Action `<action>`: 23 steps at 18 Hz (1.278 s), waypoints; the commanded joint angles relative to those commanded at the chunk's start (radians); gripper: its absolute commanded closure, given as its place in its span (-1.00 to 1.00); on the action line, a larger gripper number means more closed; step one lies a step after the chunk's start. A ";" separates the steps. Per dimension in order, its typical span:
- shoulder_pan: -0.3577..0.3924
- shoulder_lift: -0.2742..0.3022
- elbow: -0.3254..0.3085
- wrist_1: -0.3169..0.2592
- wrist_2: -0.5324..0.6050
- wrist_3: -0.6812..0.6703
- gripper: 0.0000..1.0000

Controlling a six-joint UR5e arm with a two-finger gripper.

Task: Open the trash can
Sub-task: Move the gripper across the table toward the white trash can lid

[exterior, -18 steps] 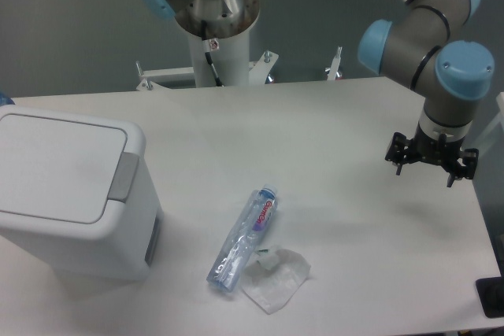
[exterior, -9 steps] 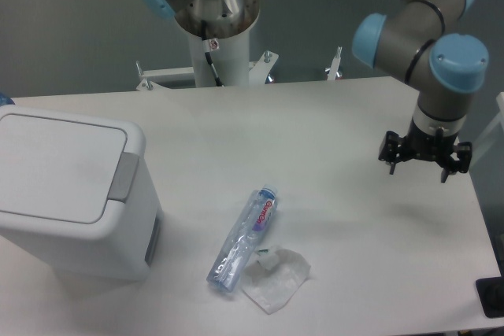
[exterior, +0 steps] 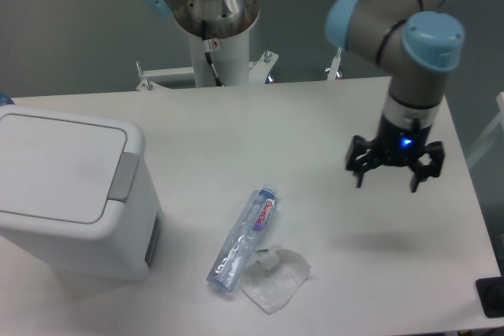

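The trash can (exterior: pixel 71 194) is a large white boxy bin at the left of the table. Its flat white lid (exterior: pixel 55 164) is down and a grey push tab (exterior: pixel 122 177) sits at the lid's right edge. My gripper (exterior: pixel 387 180) hangs above the right part of the table, far right of the bin. Its fingers (exterior: pixel 357 175) point down, spread apart, and hold nothing.
A clear plastic bottle (exterior: pixel 242 239) with a blue cap lies near the table's front middle. A crumpled clear wrapper (exterior: pixel 276 278) lies just right of the bottle's lower end. The arm's base column (exterior: pixel 218 45) stands behind the table's far edge.
My gripper has moved left and slightly toward the front of the table, away from the right edge. The bin, bottle and wrapper have not moved.
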 joint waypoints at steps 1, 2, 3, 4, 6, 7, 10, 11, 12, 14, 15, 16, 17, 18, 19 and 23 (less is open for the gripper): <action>-0.026 0.006 0.000 0.003 -0.002 -0.023 -1.00; -0.049 0.009 0.002 0.005 -0.002 -0.042 -1.00; -0.071 0.015 0.008 0.005 -0.009 -0.060 -1.00; -0.088 0.023 0.012 0.006 -0.029 -0.084 -1.00; -0.109 0.040 0.024 0.008 -0.075 -0.140 -1.00; -0.117 0.051 0.031 0.008 -0.096 -0.155 -1.00; -0.124 0.089 0.035 0.008 -0.170 -0.196 -1.00; -0.131 0.101 0.034 0.008 -0.182 -0.207 -1.00; -0.140 0.113 0.034 0.008 -0.190 -0.215 -1.00; -0.155 0.141 0.023 0.008 -0.209 -0.218 -1.00; -0.160 0.143 0.021 0.008 -0.212 -0.232 -1.00; -0.169 0.143 0.023 0.008 -0.210 -0.258 -1.00; -0.181 0.141 0.026 0.009 -0.209 -0.282 -1.00; -0.195 0.141 0.029 0.012 -0.209 -0.296 -1.00; -0.209 0.141 0.028 0.021 -0.209 -0.307 -1.00; -0.250 0.140 0.021 0.029 -0.204 -0.350 -1.00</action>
